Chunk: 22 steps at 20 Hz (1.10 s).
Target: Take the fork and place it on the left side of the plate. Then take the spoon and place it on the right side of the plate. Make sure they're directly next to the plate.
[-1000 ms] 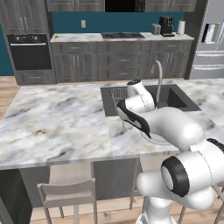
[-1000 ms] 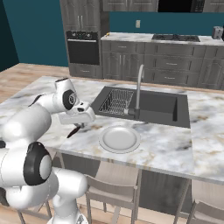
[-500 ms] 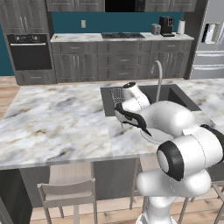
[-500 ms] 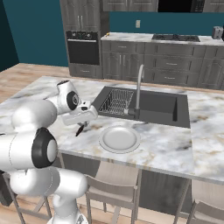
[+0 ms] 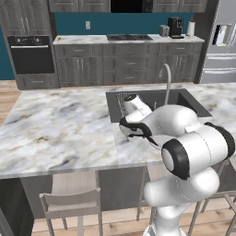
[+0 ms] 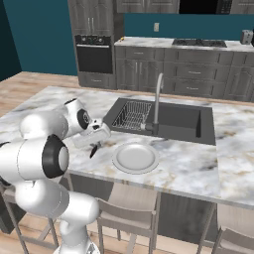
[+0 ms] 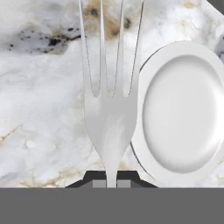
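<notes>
gripper (image 6: 97,144) is clamped shut on the fork (image 7: 110,100), held by its handle w/ the silver tines pointing out ahead of the hand. in the hand view the fork head sits just left of the plate (image 7: 181,111), tines over bare marble, so it looks lined up for a drop on the plate's left side. prob held low and parallel to the rim so it lands directly beside it, not on it.

in the right base view the plate (image 6: 135,158) lies near the front edge of the counter (image 6: 198,163), gripper just off its left rim. room on that side is open marble, but the counter edge is close in front, so the fork shouldn't go down too far forward. right of the plate is bare stone too, free for the spoon later; can't spot the spoon from here.

further back, the sink (image 6: 178,121) w/ a wire rack (image 6: 131,115) and faucet (image 6: 158,99) sit behind the plate, well clear of the drop spot.
</notes>
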Tool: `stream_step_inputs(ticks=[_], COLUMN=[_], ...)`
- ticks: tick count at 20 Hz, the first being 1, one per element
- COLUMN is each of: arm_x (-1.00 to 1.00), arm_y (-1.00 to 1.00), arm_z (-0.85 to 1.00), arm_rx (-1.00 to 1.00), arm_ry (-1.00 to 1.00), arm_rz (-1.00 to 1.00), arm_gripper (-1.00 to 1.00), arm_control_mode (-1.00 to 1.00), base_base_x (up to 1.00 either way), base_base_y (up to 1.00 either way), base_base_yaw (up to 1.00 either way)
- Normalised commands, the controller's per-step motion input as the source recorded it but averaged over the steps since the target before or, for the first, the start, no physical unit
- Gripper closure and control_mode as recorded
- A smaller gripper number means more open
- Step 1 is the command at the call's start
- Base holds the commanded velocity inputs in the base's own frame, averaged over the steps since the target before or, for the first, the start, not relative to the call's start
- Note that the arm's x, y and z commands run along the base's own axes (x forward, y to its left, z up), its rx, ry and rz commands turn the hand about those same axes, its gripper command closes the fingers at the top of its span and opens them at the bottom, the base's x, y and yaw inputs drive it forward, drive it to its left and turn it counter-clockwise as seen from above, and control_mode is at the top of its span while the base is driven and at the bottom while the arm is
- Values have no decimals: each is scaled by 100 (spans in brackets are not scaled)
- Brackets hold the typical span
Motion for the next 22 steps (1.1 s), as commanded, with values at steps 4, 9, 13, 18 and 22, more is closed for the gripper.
stream_step_inputs(ticks=[4,9,13,18,22], arm_x=[16,21,20,15,7], arm_y=[0,-4,-8,-11,-4], arm_z=[-24,-18,-17,-18,-16], arm_rx=[-5,-3,-2,-2,-1], arm_ry=[0,0,0,0,0], arm_rz=[2,1,0,0,0], arm_gripper=[100,100,100,100,100], arm_control_mode=[-100,-100,-100,-100,-100], base_base_x=[0,0,0,0,0], base_base_y=[0,0,0,0,0], base_base_yaw=[0,0,0,0,0])
